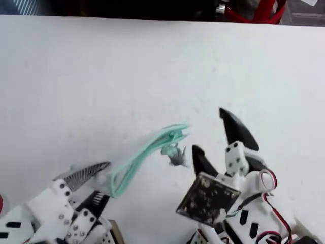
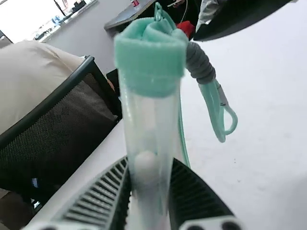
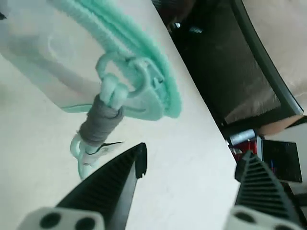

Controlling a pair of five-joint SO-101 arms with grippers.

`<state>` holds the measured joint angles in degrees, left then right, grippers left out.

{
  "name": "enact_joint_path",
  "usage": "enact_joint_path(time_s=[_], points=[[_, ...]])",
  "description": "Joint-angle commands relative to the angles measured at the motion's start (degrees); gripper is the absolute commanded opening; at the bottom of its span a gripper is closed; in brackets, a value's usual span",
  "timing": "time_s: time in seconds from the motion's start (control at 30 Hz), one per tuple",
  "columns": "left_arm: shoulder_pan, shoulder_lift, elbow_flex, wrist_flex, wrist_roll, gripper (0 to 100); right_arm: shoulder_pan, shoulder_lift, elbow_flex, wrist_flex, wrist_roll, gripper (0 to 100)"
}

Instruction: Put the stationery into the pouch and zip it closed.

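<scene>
A clear pouch [image 1: 147,152] with mint-green zip edging hangs tilted above the white table, and my left gripper [image 1: 99,185] is shut on its near end. In the left wrist view the pouch [image 2: 151,110] stands up between the ribbed fingers [image 2: 192,191], with a pale rounded thing [image 2: 144,163] inside it. A grey zip pull [image 1: 176,156] with a mint loop dangles from the far end. My right gripper [image 1: 208,130] is open just beside that end. In the right wrist view the pull [image 3: 98,125] hangs close to one black finger [image 3: 115,182], not touching it.
The table's far edge [image 1: 162,18] runs along the top of the high view, with a red object [image 1: 254,12] beyond it. A black mesh chair [image 2: 57,134] stands off the table's side. White tabletop [image 1: 101,76] stretches beyond both arms.
</scene>
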<state>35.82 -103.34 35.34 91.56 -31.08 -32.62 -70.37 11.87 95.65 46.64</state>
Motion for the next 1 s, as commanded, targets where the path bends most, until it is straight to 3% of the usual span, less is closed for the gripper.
enact_joint_path(time_s=[0.0,0.23,0.37,0.53,0.83,0.97], points=[[1.0,-0.2,-5.2,3.0,-0.6,2,-3.0,2.0,-2.4,0.4,0.0,29.3],[1.1,-0.5,-5.6,4.3,-0.5,2,-12.6,7.9,-8.2,2.9,-1.6,29.2],[1.1,-0.5,-5.6,4.3,-0.5,2,-17.3,8.4,-8.3,2.9,-2.0,20.3],[1.1,-0.5,-5.6,4.2,-0.5,2,-17.1,8.5,-8.1,2.7,-0.2,5.7],[1.1,-0.5,-5.0,1.4,-0.5,2,-13.2,7.9,-1.1,1.3,1.8,5.2],[1.1,-0.3,-5.0,0.3,-0.4,2,-13.1,8.3,-1.1,1.5,1.6,9.9]])
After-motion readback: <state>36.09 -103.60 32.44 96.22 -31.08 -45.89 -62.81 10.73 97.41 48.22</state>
